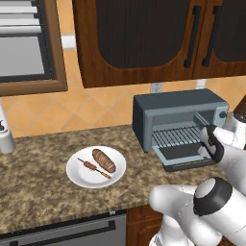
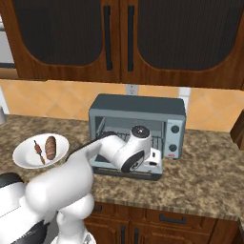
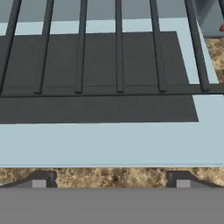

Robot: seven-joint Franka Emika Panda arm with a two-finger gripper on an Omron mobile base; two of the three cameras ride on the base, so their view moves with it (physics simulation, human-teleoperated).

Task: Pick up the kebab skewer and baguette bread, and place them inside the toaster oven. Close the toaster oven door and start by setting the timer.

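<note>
I have the toaster oven sitting toward the back of the granite bench, against the tiled wall under the dark wood cabinets. The toaster oven door is dropped open and lies flat toward the bench's front edge, and the wire rack shows inside. The round knobs sit on the oven's right side.

The arm reaches over the open door. In the hand view the gripper has its two dark tips spread wide, nothing between them, just above the door's pale frame edge with the dark glass and rack bars beyond.

Over to the left of the oven, well apart from it, a white plate rests near the middle of the bench. On it the baguette bread lies beside the kebab skewer, the skewer on the loaf's left in both base views. A pale cylindrical object stands at the bench's far left edge.
</note>
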